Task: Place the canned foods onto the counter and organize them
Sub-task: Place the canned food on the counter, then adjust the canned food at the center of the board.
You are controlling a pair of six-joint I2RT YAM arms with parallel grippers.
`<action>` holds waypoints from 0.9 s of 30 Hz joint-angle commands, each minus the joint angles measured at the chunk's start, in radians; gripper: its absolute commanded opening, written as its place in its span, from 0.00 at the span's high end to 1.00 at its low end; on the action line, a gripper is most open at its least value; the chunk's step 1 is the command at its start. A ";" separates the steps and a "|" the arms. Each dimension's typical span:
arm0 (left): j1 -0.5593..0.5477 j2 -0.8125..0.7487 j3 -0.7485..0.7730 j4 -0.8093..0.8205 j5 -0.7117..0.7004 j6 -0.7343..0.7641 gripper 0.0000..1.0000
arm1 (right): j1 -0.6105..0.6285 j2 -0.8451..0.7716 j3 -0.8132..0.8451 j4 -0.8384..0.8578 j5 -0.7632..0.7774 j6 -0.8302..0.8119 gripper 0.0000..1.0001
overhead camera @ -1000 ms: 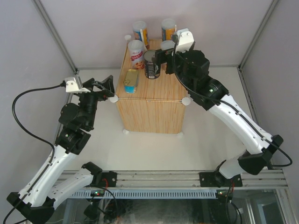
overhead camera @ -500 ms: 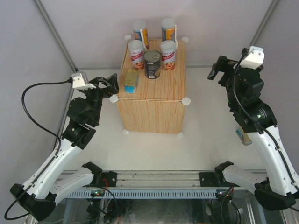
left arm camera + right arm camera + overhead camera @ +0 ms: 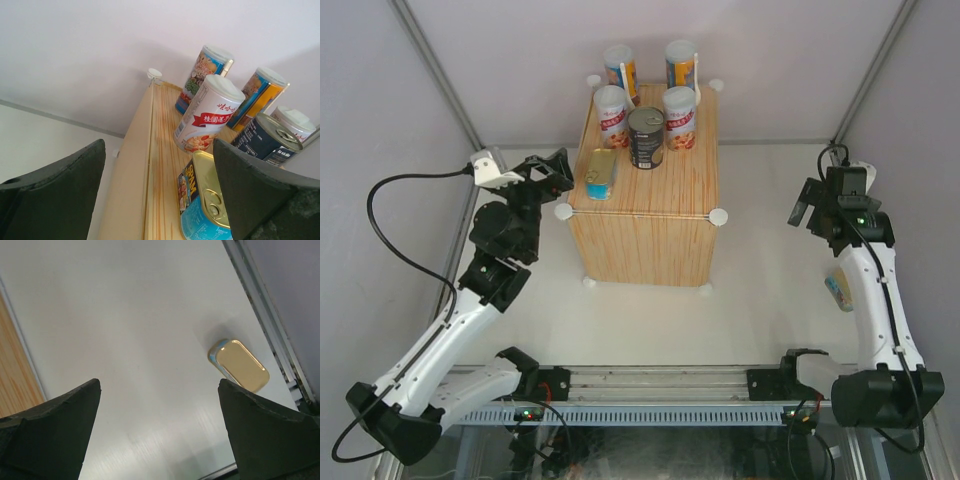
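Observation:
On the light wood counter (image 3: 692,185) stand two tall blue-orange cylinders (image 3: 619,68) (image 3: 680,62), two short white-red cans (image 3: 611,113) (image 3: 679,116) and a dark can (image 3: 646,137). A flat gold-blue tin (image 3: 601,172) lies at the counter's left front. My left gripper (image 3: 554,176) hangs open beside that corner, and its wrist view shows the tin (image 3: 205,210) just inside the right finger (image 3: 250,190), untouched. A second flat tin (image 3: 838,291) lies on the floor at the far right. My right gripper (image 3: 806,205) is open above the floor, with that tin (image 3: 239,365) ahead to its right.
The white floor is walled by grey panels. A metal rail (image 3: 272,325) runs just behind the floor tin. White knobs (image 3: 718,216) mark the counter's corners. The counter's edge (image 3: 12,375) shows at the left of the right wrist view.
My right arm left the white-red can standing at the counter's back and swung far right, down over the floor. The left arm stayed near the counter's left corner.

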 commanded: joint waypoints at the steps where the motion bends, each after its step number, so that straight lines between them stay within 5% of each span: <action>1: 0.008 0.002 0.076 0.055 -0.014 -0.024 0.09 | -0.038 0.028 -0.022 -0.059 -0.095 -0.069 0.00; 9: 0.007 -0.018 0.062 0.064 0.001 -0.021 0.09 | -0.098 0.089 -0.067 -0.085 -0.019 -0.114 0.00; 27: 0.008 -0.154 -0.024 0.044 0.046 -0.076 0.08 | -0.428 0.282 -0.126 -0.007 0.036 0.102 0.00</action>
